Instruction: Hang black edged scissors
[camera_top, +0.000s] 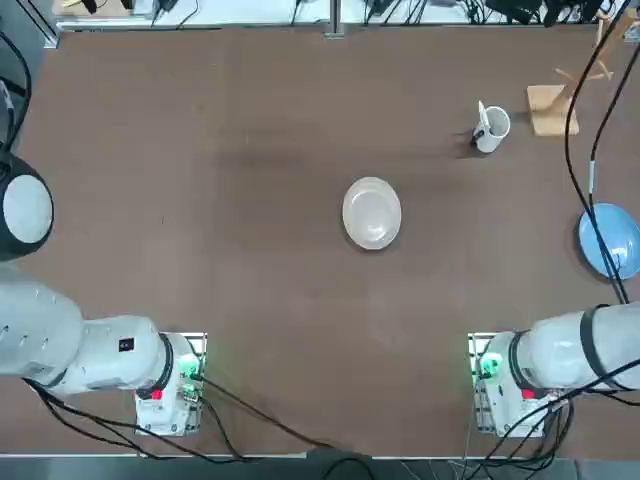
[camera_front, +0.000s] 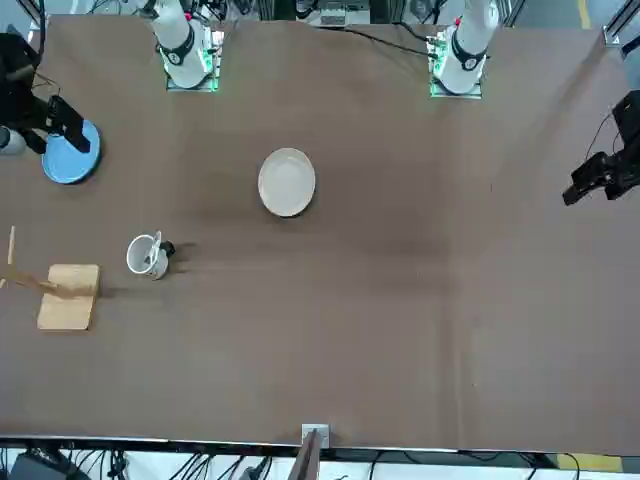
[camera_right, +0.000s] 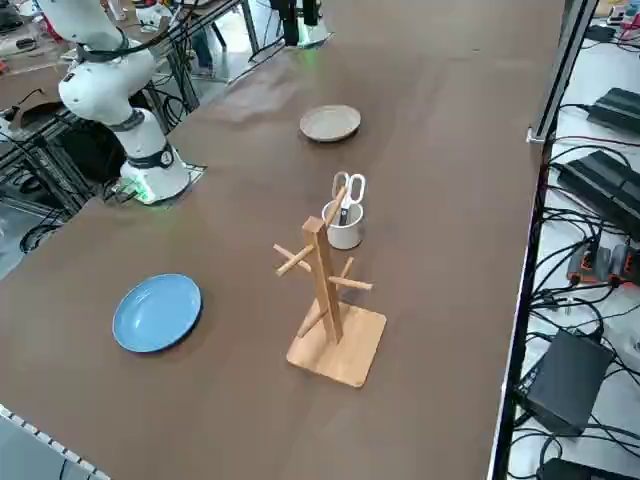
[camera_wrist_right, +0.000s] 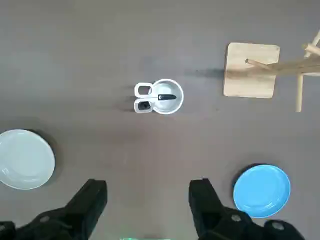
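Observation:
The black edged scissors (camera_wrist_right: 143, 98) stand blades-down in a white mug (camera_wrist_right: 175, 106), with their pale handles sticking out over the rim. The same scissors (camera_right: 348, 189) and mug (camera_right: 343, 233) sit just behind the wooden peg rack (camera_right: 322, 280) in the right side view. My right gripper (camera_wrist_right: 148, 185) hangs high above the table, open and empty, well away from the mug and close to the blue plate (camera_wrist_right: 261, 190). In the top view the scissors (camera_top: 482, 117) lean in the mug (camera_top: 494, 129) at the far right, left of the rack (camera_top: 550, 108).
A white plate (camera_top: 372, 212) lies at the table's middle. The blue plate (camera_top: 608, 240) rests at the right edge, under a black cable. The rack's base (camera_wrist_right: 251, 70) stands near the far right corner, its pegs pointing outward.

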